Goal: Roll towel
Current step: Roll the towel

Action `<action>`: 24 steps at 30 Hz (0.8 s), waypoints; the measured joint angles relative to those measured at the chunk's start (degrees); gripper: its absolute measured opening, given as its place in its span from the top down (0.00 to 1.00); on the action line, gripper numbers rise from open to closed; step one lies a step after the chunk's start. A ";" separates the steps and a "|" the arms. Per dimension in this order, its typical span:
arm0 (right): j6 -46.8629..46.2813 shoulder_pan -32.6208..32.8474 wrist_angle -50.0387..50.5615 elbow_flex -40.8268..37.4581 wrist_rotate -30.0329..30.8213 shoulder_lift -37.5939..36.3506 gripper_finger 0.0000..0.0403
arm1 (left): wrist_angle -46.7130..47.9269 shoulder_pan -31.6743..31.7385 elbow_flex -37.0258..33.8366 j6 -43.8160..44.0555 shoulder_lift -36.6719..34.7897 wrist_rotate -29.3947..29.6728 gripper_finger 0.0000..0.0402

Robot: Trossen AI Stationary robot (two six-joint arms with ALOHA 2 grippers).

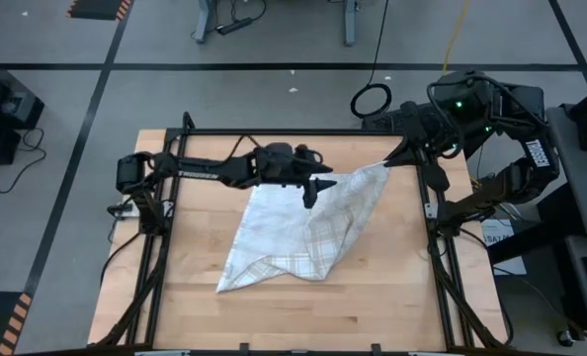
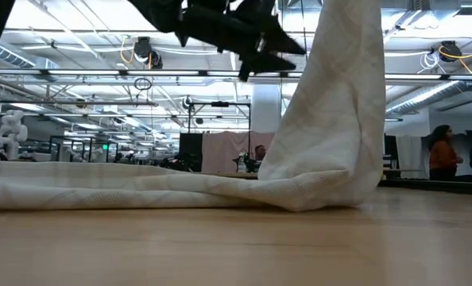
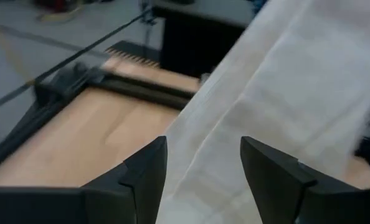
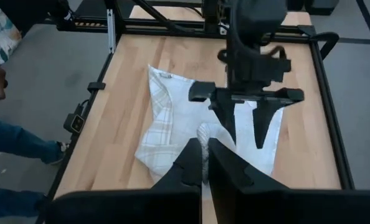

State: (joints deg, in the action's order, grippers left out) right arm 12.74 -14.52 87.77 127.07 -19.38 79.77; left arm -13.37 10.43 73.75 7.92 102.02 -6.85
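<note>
Towel [image 1: 298,232] spread crumpled across middle of table [image 1: 185,297], one corner lifted toward far right edge. That corner pinched by right gripper [image 1: 400,150], fingers closed on cloth. Left gripper [image 1: 316,192] held above towel's far edge, fingers [image 3: 269,177] parted, nothing held between them. Small label seen at towel's near corner.

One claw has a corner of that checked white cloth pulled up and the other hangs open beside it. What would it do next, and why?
Probably the open left gripper closes on the thin white checked cloth towel between its fingers. The right gripper pinches one corner high, so the towel hangs crumpled, not flat on the wooden table for rolling.
</note>
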 joint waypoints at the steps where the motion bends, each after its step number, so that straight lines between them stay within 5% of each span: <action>1: 0.19 0.00 -0.01 0.00 -0.02 0.00 1.00 | 0.06 0.41 0.62 -0.98 0.42 -1.59 0.48; 7: 0.38 0.00 0.34 0.00 -0.02 0.04 1.00 | 0.59 2.25 2.03 -2.87 4.84 -11.85 0.48; 15: 0.14 0.00 0.47 0.00 0.04 0.04 1.00 | -0.94 0.89 4.16 -5.32 9.25 -11.02 0.51; 24: -0.25 0.00 0.82 0.00 1.70 0.04 1.00 | 0.03 -0.08 4.25 -2.60 8.92 -11.64 0.97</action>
State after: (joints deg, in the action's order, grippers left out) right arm 12.49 -14.52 88.60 127.07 -17.67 79.81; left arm -13.33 10.35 78.00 5.31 110.95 -18.49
